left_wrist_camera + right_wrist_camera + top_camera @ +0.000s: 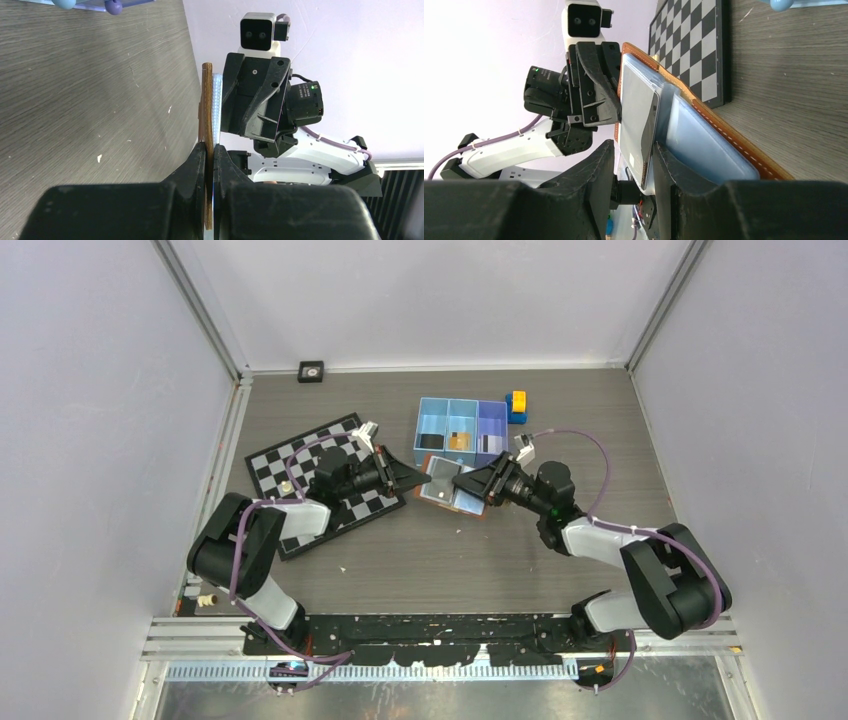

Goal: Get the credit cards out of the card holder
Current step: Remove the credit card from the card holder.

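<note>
At the far left of the table point(330, 570) lies a checkerboard point(300, 465), with a small pale piece point(286, 485) on one of its squares. The left arm point(300, 515) reaches across the board's near corner. The left jaws are closed tight on the left edge of the card holder point(440, 478), and in the left wrist view we see both pads pinching the brown leather rim point(205, 100), which stands edge-on to that camera.

The card holder is held open between the two arms, just in front of the blue tray, tilted with its grey-silver inside facing up. In the right wrist view its stitched brown cover point(734, 140) is held well above the wood, and a pale blue card point(704, 145) lies in a clear pocket.

The right arm point(600, 535) comes in from the other side. The right jaws stand on either side of a grey card point(636, 125) that rises out of the holder. One pad meets the card's dark edge, but we cannot tell whether the other presses on it.

Behind the holder is the blue tray point(432, 402), with small flat pieces in its three compartments. A yellow-and-blue block point(517, 405) touches its right end.
</note>
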You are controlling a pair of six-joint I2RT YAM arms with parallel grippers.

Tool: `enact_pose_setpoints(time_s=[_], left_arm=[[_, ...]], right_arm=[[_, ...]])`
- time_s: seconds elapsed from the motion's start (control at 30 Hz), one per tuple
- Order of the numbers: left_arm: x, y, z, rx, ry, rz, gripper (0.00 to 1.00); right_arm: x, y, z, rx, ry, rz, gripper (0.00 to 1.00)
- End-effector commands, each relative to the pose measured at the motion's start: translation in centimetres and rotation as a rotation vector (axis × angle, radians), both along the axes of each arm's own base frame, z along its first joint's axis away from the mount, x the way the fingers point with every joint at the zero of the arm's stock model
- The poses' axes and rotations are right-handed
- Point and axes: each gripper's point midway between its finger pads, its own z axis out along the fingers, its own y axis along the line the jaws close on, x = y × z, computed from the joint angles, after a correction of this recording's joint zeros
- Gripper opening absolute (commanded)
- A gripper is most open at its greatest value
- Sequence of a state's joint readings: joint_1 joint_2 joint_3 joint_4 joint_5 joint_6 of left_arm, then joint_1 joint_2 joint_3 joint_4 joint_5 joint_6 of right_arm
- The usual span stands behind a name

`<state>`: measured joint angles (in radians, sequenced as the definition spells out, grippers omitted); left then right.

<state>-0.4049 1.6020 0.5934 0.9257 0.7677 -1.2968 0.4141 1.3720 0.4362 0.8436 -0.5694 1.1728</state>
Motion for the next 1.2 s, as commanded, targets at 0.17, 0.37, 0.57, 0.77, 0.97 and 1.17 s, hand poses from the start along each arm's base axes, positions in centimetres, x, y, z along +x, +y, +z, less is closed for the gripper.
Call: enact_pose_setpoints(time_s=[0.17,0.37,0.57,0.77,0.97,1.17], left_arm=[[0.2,-0.7,1.2,-0.012,-0.057,-0.020,0.00],[0.3,-0.7,0.9,-0.008,-0.052,-0.018,0.00],[0.2,-1.1,0.5,-0.005,-0.044,-0.030,0.00],[0.2,-1.2,0.4,-0.009,-0.037,-0.032,0.00],[-0.1,-1.5,1.0,-0.020,-0.059,-0.046,0.00],[-0.2,-1.7,1.4,-0.027,-0.072,-0.057,0.00]], right_arm=[[-1.8,-0.2,7.2,0.176,-0.236,0.048,0.37],[-1.9,-0.2,7.4,0.186,-0.245,0.051,0.34],[-2.4,-0.2,8.2,0.224,-0.267,0.075,0.24],[-2.6,-0.1,8.5,0.240,-0.276,0.086,0.19],[-1.6,0.2,7.0,0.188,-0.219,0.072,0.16],[-0.5,0.9,4.3,0.078,-0.132,0.059,0.16]])
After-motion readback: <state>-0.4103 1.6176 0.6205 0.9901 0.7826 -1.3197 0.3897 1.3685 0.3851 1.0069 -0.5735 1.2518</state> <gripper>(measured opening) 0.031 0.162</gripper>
